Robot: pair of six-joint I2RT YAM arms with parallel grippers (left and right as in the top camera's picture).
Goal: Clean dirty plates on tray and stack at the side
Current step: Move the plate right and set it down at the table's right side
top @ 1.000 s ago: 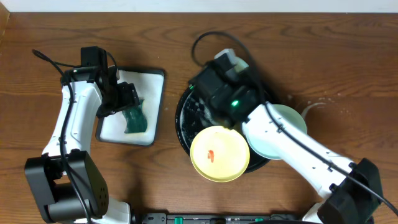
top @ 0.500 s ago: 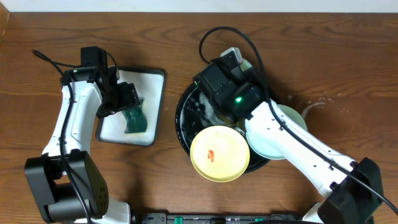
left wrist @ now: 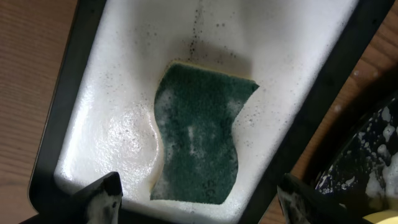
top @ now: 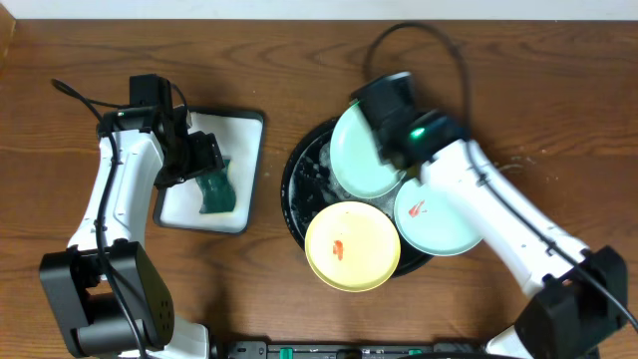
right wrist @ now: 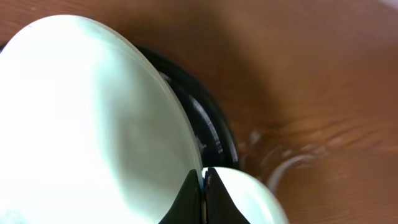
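Note:
My right gripper (right wrist: 203, 182) is shut on the rim of a pale mint-green plate (top: 361, 160), held tilted over the far part of the black tray (top: 297, 189). No red mark shows on its upper face. A second mint plate (top: 437, 214) with a red smear lies at the tray's right. The yellow plate (top: 352, 246), also red-marked, rests at the tray's front. My left gripper (left wrist: 202, 198) hangs open over a green sponge (left wrist: 199, 149) lying in the foamy white dish (left wrist: 112, 81). Foam clings to its fingertips (left wrist: 106, 196).
The white, black-edged dish (top: 244, 140) sits left of the tray on the brown wood tabletop (top: 558, 120). Suds speckle the tray floor (top: 311, 170). A wet ring (right wrist: 292, 165) marks the wood to the right of the tray.
The right arm came down a little and turned, carrying the mint plate by its rim. This uncovered the second mint plate. The left arm stayed still.

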